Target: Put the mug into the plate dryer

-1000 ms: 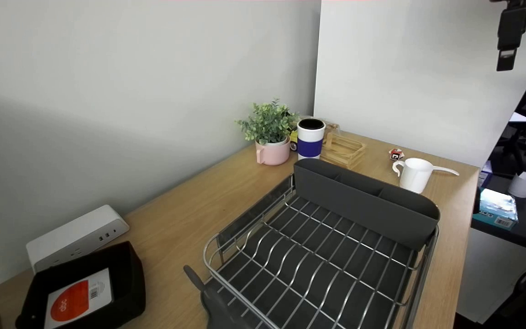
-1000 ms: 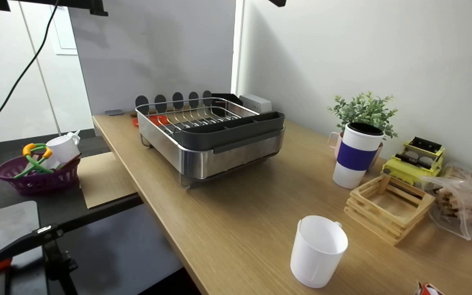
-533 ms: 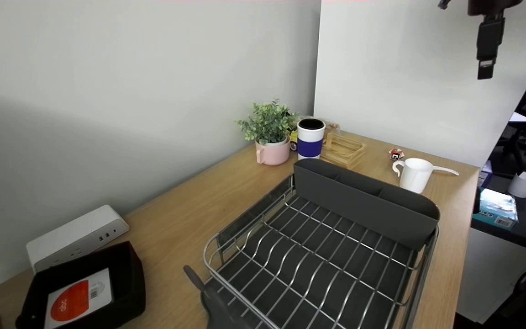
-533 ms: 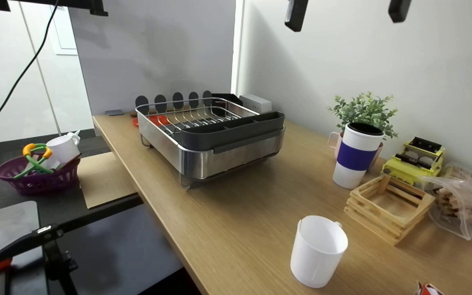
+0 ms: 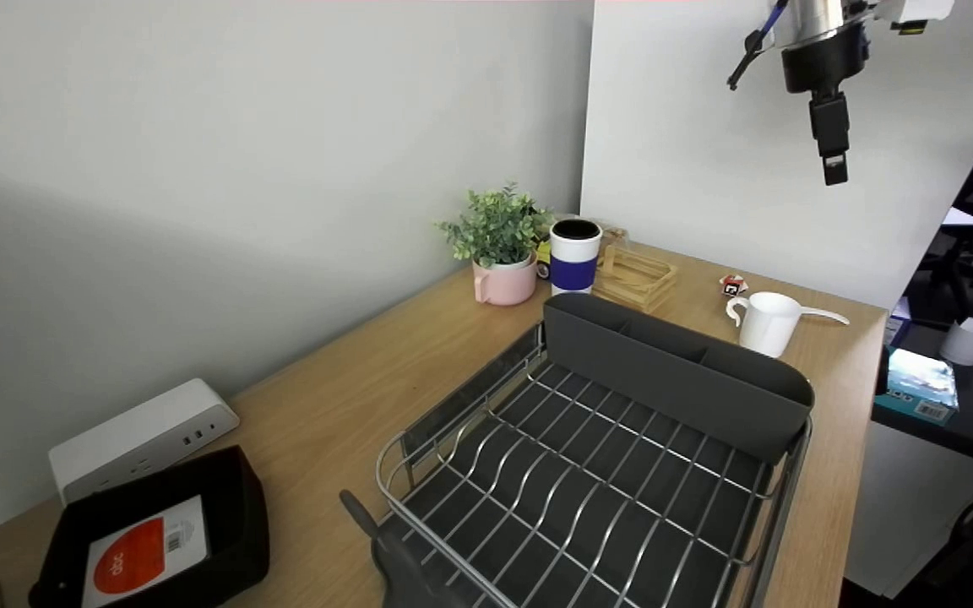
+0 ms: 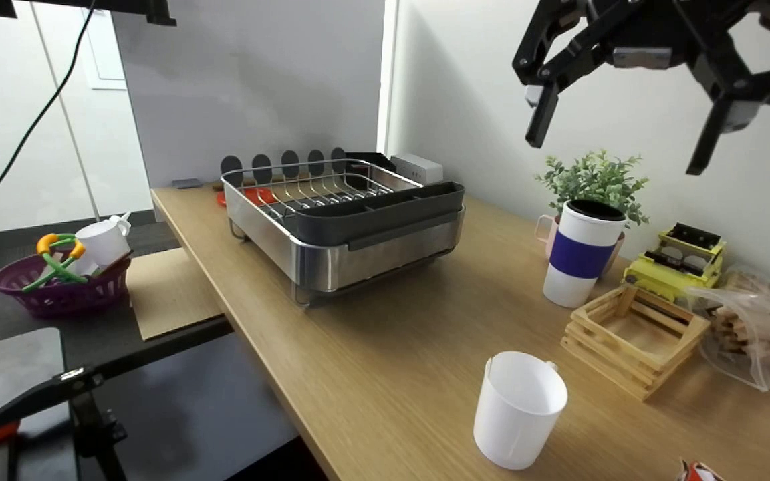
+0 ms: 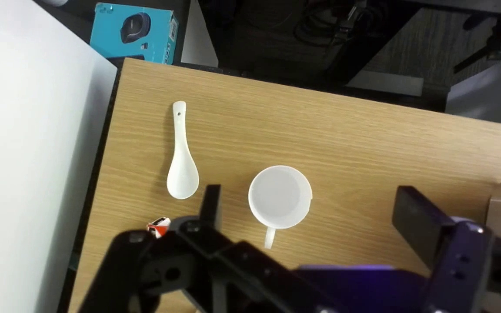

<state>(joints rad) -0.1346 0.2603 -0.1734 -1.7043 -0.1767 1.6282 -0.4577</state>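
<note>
White and small, the mug (image 6: 515,424) stands upright on the wooden counter (image 6: 392,361) with its round top facing up. A white spoon (image 7: 182,176) lies near it, and so does a little red and white thing (image 7: 159,226). The black pincer (image 6: 615,155) hangs in the air, well above the counter. Its two fingers (image 6: 543,119) are spread wide and have hold of nothing. In the wrist view, the mug shows in the gap between them. The big plate dryer (image 6: 385,267) sits on the same counter, apart from the mug, with its dark grey end (image 5: 672,384) on the mug's side. A tall cup (image 6: 582,250) with a blue band stands by a wooden crate (image 6: 607,349).
</note>
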